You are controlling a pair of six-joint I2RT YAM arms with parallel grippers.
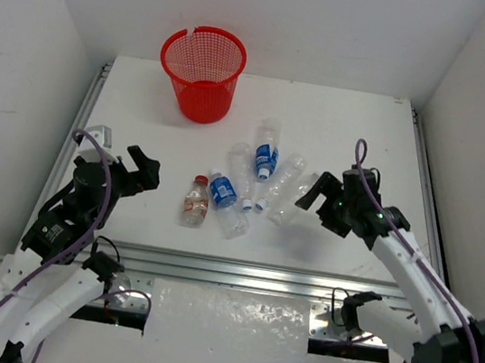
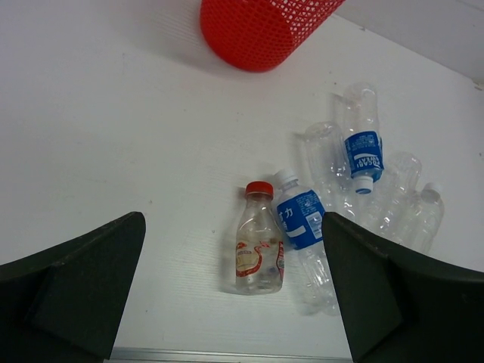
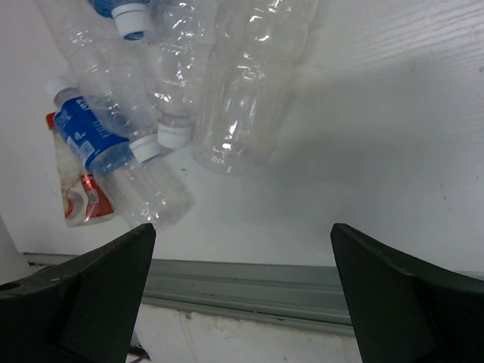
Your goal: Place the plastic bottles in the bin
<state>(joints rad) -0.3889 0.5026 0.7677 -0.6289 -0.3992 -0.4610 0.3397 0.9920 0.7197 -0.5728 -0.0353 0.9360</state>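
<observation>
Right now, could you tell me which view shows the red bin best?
Top external: the red bin stands whole, rim and notch visible. The left wrist view catches only its lower part at the frame's top edge. The right wrist view misses it.

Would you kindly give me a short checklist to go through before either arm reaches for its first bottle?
1. Left gripper open and holding nothing: ok.
2. Right gripper open and holding nothing: ok.
3. Bin upright with its mouth facing up, at the far left of the table: ok.
4. Red-capped bottle lying at the left edge of the pile, with bare table on its left side: ok.
5. Clear bottles in the middle separated enough to grasp one at a time: not ok, they lie packed against each other.
6. Table between the pile and the bin free of obstacles: ok.
</observation>
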